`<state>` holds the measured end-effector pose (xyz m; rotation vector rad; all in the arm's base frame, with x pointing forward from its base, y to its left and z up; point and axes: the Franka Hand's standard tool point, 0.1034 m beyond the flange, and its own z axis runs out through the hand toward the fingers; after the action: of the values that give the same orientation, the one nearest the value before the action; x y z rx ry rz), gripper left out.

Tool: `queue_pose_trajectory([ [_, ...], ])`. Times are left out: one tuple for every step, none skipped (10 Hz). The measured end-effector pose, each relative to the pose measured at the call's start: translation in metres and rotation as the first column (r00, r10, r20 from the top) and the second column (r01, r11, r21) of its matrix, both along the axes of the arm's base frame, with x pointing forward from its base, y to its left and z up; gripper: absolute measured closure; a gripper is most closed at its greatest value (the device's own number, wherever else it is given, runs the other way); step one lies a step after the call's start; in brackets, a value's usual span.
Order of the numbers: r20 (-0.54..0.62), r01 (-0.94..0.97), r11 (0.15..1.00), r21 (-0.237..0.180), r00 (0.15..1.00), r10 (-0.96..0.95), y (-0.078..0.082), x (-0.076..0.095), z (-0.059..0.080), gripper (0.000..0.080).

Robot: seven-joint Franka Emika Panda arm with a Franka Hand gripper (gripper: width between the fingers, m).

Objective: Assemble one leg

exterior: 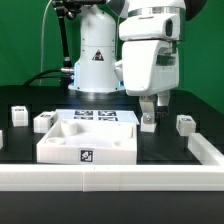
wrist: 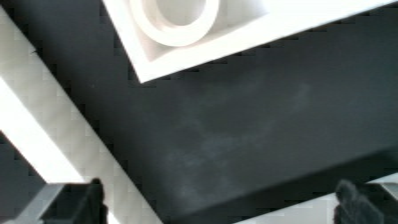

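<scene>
In the exterior view my gripper hangs over the table, to the right of the large white tray-like part. A small white leg stands just under the fingertips on the near side. Other legs stand at the exterior view's left, far left and right. In the wrist view the gripper is open wide, with black table and white strips between its dark fingertips. A corner of the tray-like part with a round hole shows there. No leg shows in the wrist view.
The marker board lies behind the tray-like part. A low white wall runs along the table's front and its right side. A white strip crosses the wrist view. The robot base stands at the back.
</scene>
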<state>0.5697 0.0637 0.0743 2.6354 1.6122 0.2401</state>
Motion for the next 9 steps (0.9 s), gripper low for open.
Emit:
queue_pose_trajectory([
  [0.000,0.000,1.000,0.000,1.000,0.000,0.000,0.000,0.000,0.0150],
  [0.000,0.000,1.000,0.000,1.000,0.000,0.000,0.000,0.000,0.0150],
  [0.000,0.000,1.000,0.000,1.000,0.000,0.000,0.000,0.000,0.0150],
  [-0.001,0.000,1.000,0.000,1.000,0.000,0.000,0.000,0.000,0.0150],
  [-0.001,0.000,1.000,0.000,1.000,0.000,0.000,0.000,0.000,0.0150],
  [-0.001,0.000,1.000,0.000,1.000,0.000,0.000,0.000,0.000,0.0150],
  [-0.001,0.000,1.000,0.000,1.000,0.000,0.000,-0.001,-0.001,0.0150],
  [0.022,-0.049,0.999,-0.008,0.999,0.049,-0.001,-0.005,-0.004,0.0150],
  [0.040,-0.111,0.994,-0.022,0.993,0.112,-0.004,-0.014,-0.010,0.0150],
])
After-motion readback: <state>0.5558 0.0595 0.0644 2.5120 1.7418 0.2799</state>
